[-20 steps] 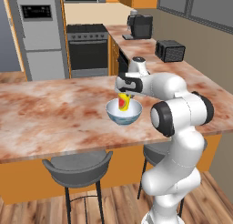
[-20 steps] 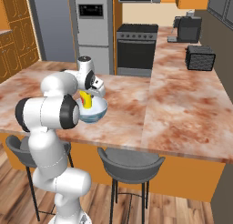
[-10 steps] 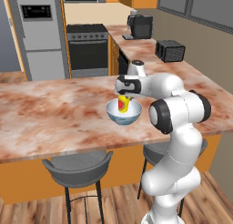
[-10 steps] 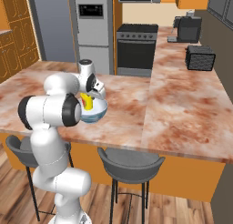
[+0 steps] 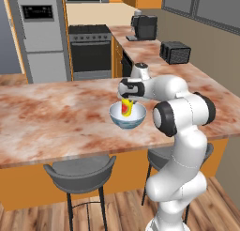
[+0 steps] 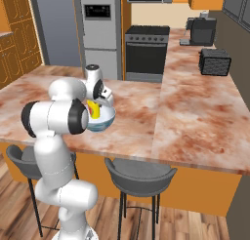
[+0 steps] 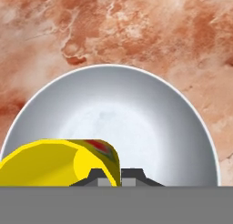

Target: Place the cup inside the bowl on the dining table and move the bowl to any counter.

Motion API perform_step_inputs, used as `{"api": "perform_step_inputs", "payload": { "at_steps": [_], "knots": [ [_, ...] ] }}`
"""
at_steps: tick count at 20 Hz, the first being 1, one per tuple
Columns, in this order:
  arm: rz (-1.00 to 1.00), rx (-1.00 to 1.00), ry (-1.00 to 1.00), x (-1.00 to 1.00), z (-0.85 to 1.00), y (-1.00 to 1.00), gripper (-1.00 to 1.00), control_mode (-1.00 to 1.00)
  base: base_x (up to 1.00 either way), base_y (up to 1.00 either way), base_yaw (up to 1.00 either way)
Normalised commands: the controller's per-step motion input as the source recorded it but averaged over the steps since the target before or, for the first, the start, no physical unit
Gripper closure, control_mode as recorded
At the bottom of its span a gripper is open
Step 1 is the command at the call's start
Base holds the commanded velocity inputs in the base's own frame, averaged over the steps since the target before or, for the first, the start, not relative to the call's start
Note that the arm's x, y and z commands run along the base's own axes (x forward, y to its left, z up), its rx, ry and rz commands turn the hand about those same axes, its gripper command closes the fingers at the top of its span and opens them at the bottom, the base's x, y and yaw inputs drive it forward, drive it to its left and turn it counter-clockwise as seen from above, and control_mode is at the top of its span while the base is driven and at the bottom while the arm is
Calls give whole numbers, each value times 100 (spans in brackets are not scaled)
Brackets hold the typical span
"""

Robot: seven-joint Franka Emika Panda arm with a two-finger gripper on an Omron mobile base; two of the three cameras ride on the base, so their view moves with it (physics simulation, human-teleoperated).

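One container: the bowl [image 5: 127, 116] sits on the dining table [image 5: 56, 117], toward its right part, on the near half of the slab.
Contents: the cup [image 5: 126, 107] is inside the bowl's rim, its yellow body rising above the rim in both base views; whether its foot touches the bowl's floor cannot be told.
Bowl look: wide, round, glossy, pale blue-white outside; in the hand view the bowl [image 7: 136, 123] shows a smooth grey-white inside with a thin bright rim.
Cup look: small, yellow, much narrower than the bowl, with a red mark on its side; in the hand view the cup [image 7: 59, 161] lies across the lower left, open mouth next to the fingers, with the red mark near its upper right edge.
Pincer: the gripper [image 5: 126, 101] hangs straight over the bowl, fingers pinched narrow on the cup's wall; in the hand view the two dark fingertips [image 7: 98, 180] stand either side of the yellow rim.
Right base view: the bowl [image 6: 103, 119] and the cup [image 6: 93, 110] sit just right of the arm's elbow, under the gripper [image 6: 96, 105].
Table look: reddish-brown and cream marbled top, orange base, grey stools [image 5: 80, 168] along the near edge.
Far side: counter [image 6: 205, 88] running back on the right, carrying a black toaster [image 6: 215, 62].
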Motion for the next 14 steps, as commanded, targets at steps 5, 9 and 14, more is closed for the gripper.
{"api": "perform_step_inputs", "payload": {
  "at_steps": [5,9,14],
  "knots": [
    [0,0,0,1,-18,0,100,-100,0,0,0],
    [0,0,0,0,-20,0,100,-100,0,0,0],
    [0,0,0,0,-19,0,100,-100,0,0,0]
  ]
}}
